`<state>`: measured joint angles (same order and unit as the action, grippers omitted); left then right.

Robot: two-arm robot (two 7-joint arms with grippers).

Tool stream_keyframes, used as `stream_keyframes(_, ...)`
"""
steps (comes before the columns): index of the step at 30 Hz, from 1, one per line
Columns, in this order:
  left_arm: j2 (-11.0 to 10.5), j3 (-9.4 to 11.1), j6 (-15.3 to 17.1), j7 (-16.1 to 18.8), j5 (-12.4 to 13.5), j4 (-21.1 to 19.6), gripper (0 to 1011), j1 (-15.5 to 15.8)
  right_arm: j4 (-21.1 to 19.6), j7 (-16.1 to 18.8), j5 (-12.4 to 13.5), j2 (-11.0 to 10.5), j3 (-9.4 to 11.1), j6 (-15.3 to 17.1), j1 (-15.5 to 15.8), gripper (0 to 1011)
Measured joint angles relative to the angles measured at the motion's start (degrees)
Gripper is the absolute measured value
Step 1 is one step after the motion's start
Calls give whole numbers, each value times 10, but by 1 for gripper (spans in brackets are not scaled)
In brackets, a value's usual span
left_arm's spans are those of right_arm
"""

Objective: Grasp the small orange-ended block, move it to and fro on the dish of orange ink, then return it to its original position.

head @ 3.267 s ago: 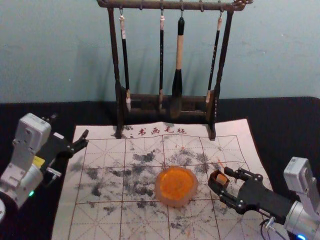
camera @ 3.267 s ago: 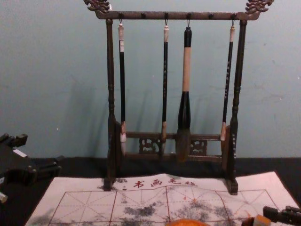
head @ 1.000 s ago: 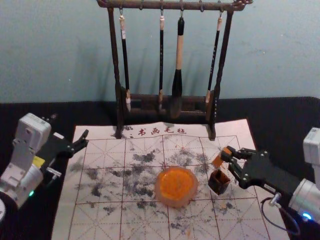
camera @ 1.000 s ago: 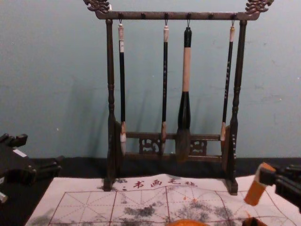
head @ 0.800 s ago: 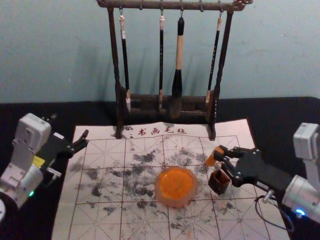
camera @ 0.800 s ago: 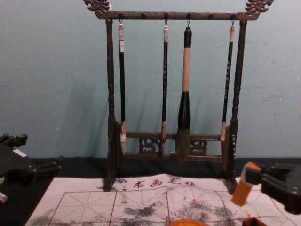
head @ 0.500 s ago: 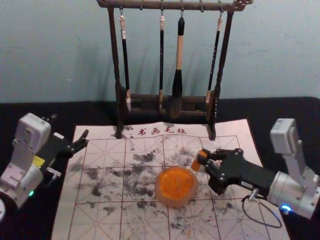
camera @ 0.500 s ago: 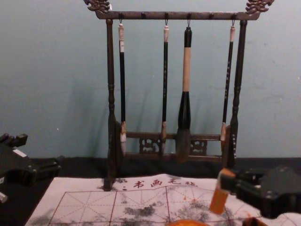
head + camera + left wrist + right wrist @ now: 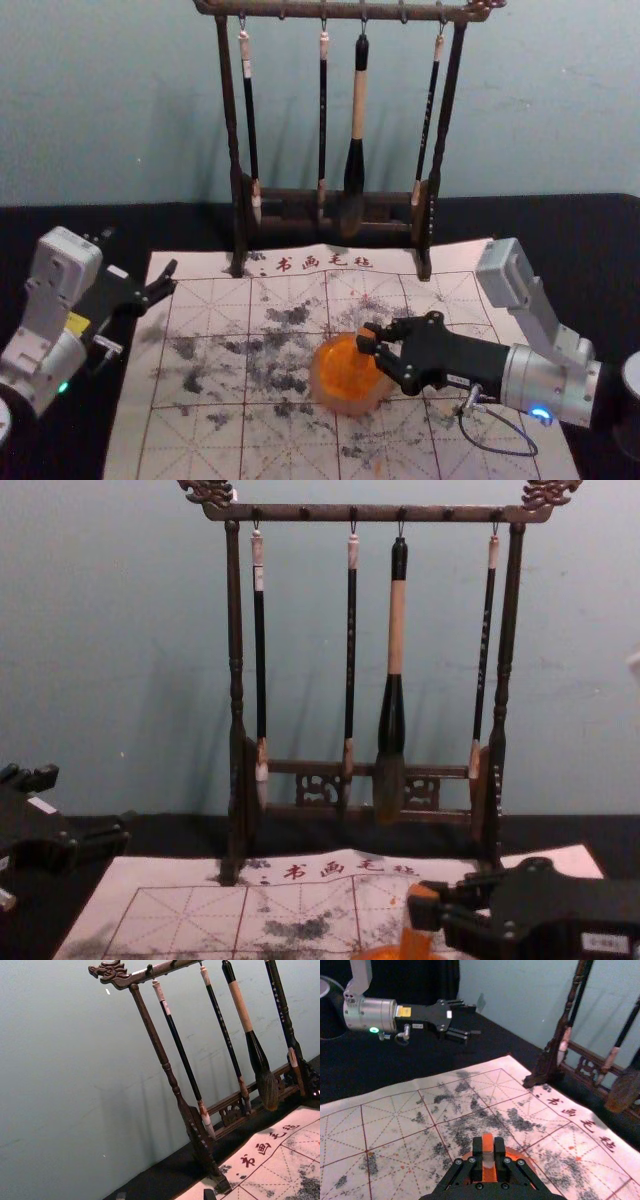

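In the head view, the right gripper (image 9: 369,343) holds the orange block (image 9: 366,332) at the dish (image 9: 345,403); the left gripper (image 9: 140,254) is parked at left, jaws wide. The right wrist view shows narrow jaws pinching the block. In the chest view, it stands nearly upright.

A plain, pale blue-green wall (image 9: 120,100) rises behind the black-covered bench (image 9: 580,235). Near it, at the far side, stands a carved dark wooden brush rack (image 9: 320,514); soft shadows fall leftward.

Seemingly a robotics lab: robot arms (image 9: 550,385) at lower left and right, brush rack (image 9: 290,198) upper centre, calligraphy mat (image 9: 195,440) below.
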<state>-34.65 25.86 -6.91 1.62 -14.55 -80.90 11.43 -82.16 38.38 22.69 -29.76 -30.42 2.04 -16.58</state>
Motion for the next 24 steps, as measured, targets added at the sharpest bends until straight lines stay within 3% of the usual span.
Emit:
stream_keyframes(13,0,0,0,0,0,0,1001,0,16,-9,-26,10,-37,22,-31,92)
stream_keyframes(24,0,0,0,0,0,0,1001,0,35,-18,-38,24,-47,33,-49,92)
